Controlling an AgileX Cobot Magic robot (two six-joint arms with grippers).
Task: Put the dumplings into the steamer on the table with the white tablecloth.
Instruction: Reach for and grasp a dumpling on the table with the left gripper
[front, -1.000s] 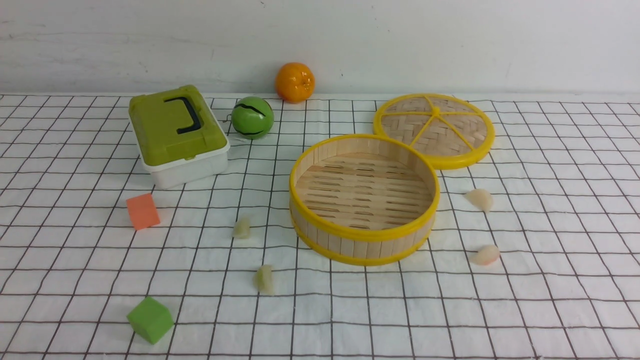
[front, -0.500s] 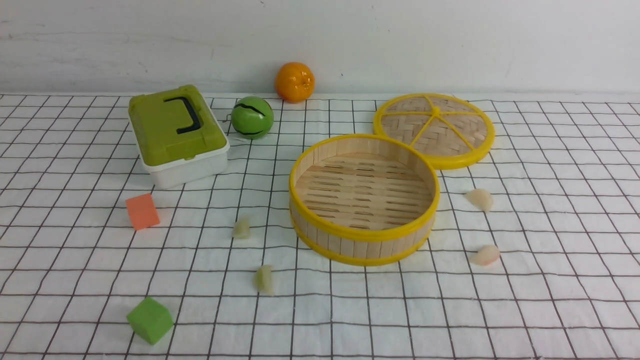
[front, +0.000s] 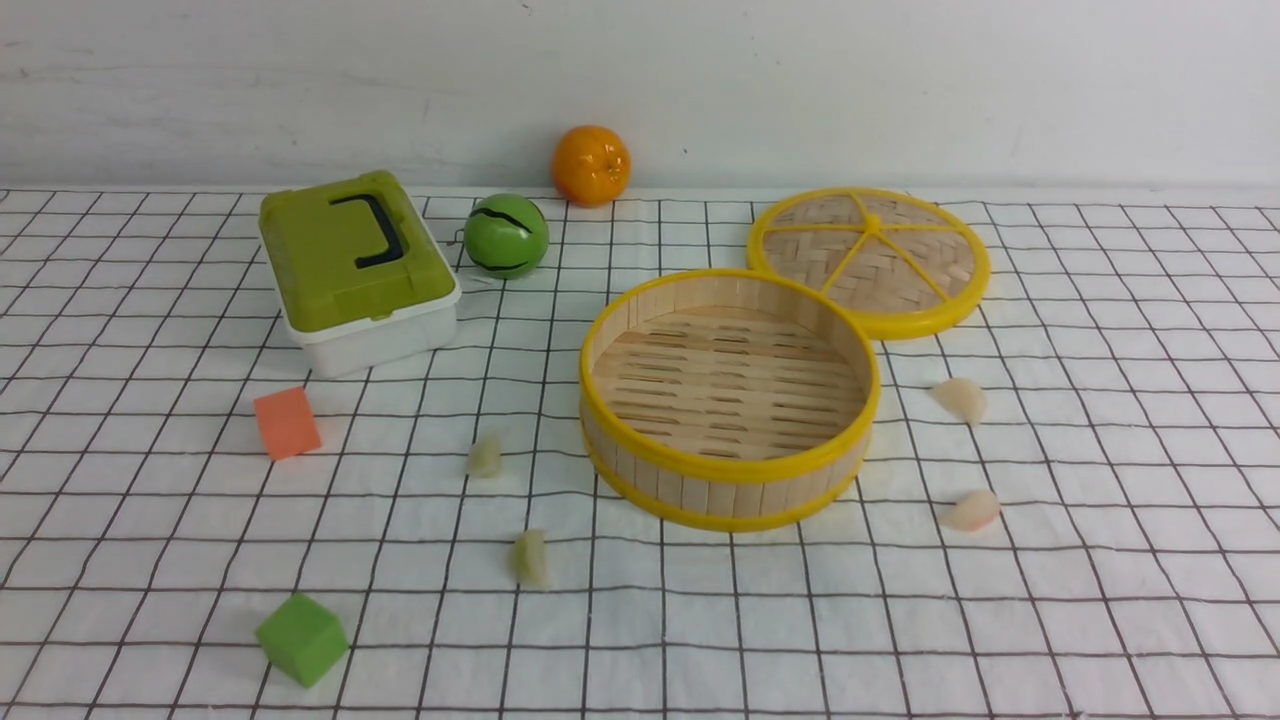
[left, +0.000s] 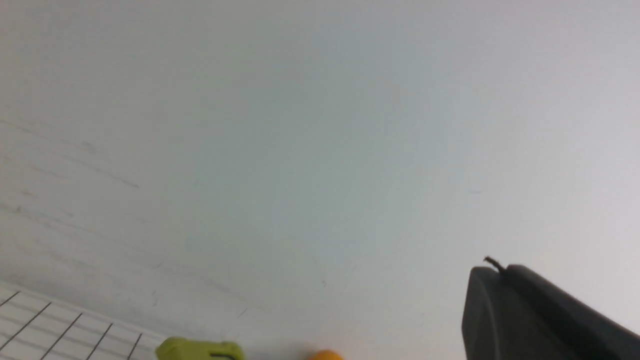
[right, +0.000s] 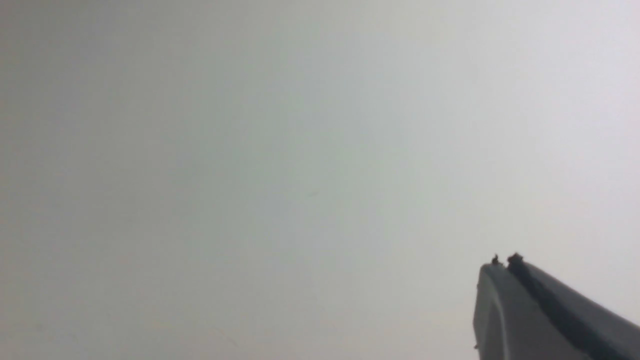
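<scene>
The steamer (front: 730, 470), a round bamboo basket with yellow rims, stands empty at the middle of the table with the white tablecloth (front: 1100, 600). Two pale green dumplings (front: 485, 456) (front: 530, 558) lie on the cloth to its left. Two whitish-pink dumplings (front: 961, 399) (front: 971, 510) lie to its right. Neither arm shows in the front view. In the left wrist view my left gripper (left: 495, 270) points at the wall with its dark fingers pressed together, empty. My right gripper (right: 502, 263) is likewise shut on nothing, facing bare wall.
The woven yellow-rimmed lid (front: 868, 258) lies flat behind the steamer to the right. A green-lidded white box (front: 355, 265), a green ball (front: 505, 235) and an orange (front: 591, 164) sit at the back left. An orange cube (front: 287, 422) and a green cube (front: 301, 638) lie front left.
</scene>
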